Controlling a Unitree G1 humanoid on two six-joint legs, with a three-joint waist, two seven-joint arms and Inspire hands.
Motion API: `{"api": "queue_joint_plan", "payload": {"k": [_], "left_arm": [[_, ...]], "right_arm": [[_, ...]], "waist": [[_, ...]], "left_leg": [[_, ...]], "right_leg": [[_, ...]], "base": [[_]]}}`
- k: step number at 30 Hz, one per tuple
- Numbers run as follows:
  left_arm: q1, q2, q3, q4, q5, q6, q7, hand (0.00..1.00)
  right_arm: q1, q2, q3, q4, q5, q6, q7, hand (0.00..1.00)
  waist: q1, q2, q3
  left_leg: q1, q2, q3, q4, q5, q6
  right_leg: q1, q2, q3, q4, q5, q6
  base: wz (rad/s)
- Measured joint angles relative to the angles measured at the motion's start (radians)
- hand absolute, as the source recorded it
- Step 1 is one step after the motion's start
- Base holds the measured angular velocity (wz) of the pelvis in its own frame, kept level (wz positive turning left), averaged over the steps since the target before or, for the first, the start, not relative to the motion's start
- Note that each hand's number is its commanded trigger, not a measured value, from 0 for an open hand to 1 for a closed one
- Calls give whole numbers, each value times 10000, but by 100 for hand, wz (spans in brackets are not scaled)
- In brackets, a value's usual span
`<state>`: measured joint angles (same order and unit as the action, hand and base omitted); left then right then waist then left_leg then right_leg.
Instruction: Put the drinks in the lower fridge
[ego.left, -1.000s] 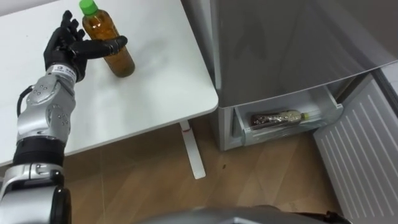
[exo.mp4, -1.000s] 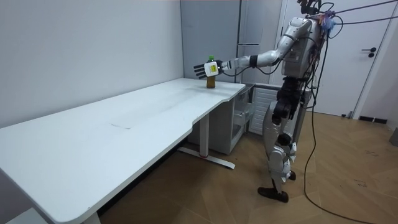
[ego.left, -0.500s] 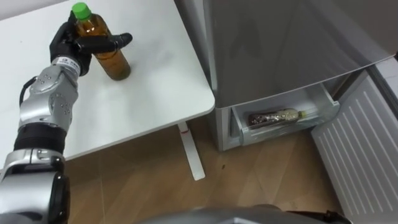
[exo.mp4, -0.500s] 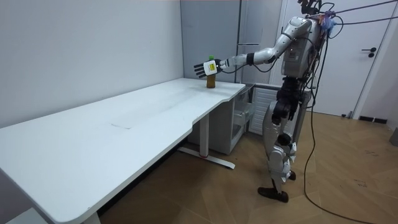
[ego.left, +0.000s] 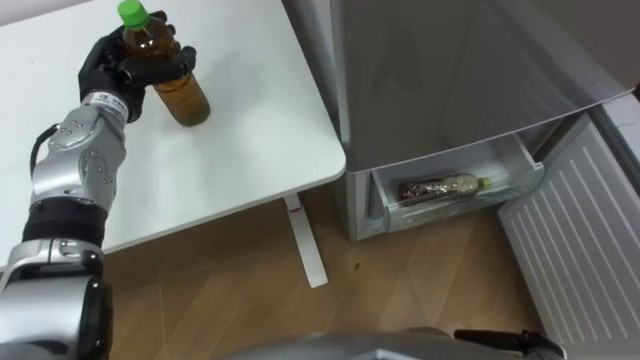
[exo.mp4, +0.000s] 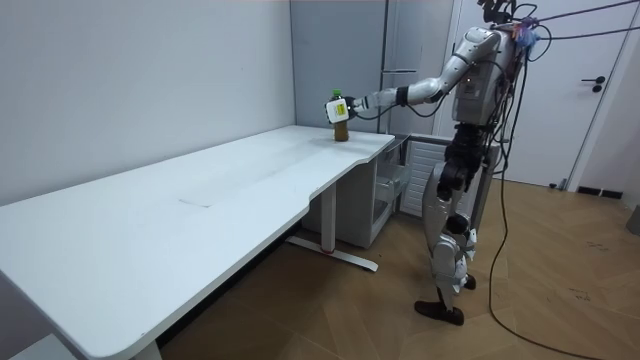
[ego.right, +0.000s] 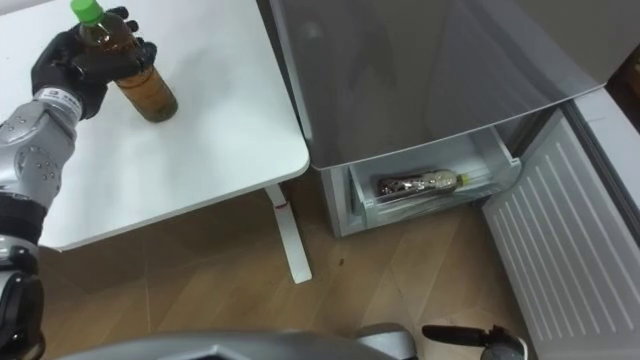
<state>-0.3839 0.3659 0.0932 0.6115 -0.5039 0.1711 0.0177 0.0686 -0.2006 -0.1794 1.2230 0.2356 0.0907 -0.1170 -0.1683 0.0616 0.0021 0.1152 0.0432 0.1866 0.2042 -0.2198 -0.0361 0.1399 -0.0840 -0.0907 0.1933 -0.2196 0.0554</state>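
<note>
Fridge (ego.left: 450, 80) stands right of left hand (ego.left: 105, 70), table (ego.left: 250, 130) under it, open lower drawer (ego.left: 520, 165) well below-right holding one lying bottle (ego.left: 440, 187), tea bottle (ego.left: 185, 100) upright in curled fingers; high grip could let it tilt or slip on lift.

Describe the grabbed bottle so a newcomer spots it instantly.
White table left of the grey fridge. On it stands an amber bottle with a green cap, left hand curled round it. The other bottle lies flat in the fridge's open drawer.
</note>
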Motion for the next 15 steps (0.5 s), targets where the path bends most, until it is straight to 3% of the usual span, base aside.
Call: {"api": "queue_joint_plan", "payload": {"k": [1,10,15], "left_arm": [[0,-1,-34,1,-74,150,-22,100],[0,-12,-199,-50,-158,238,-30,100],[1,-32,-195,-413,-140,229,137,100]], "right_arm": [[35,2,1,-96,-4,37,-23,0],[10,9,31,-250,-79,94,-25,0],[10,21,200,-247,-81,-159,-36,0]], "waist": [[6,-5,-1],[-85,-38,-31],[-88,-63,-26]], "left_leg": [[-2,0,0,-5,0,0],[11,-1,-16,4,0,0],[-3,0,-49,9,0,1]], "right_leg": [[-2,0,0,1,0,0],[-9,5,42,22,3,-2],[-28,5,15,80,5,-2]], "base": [[0],[0],[1]]}}
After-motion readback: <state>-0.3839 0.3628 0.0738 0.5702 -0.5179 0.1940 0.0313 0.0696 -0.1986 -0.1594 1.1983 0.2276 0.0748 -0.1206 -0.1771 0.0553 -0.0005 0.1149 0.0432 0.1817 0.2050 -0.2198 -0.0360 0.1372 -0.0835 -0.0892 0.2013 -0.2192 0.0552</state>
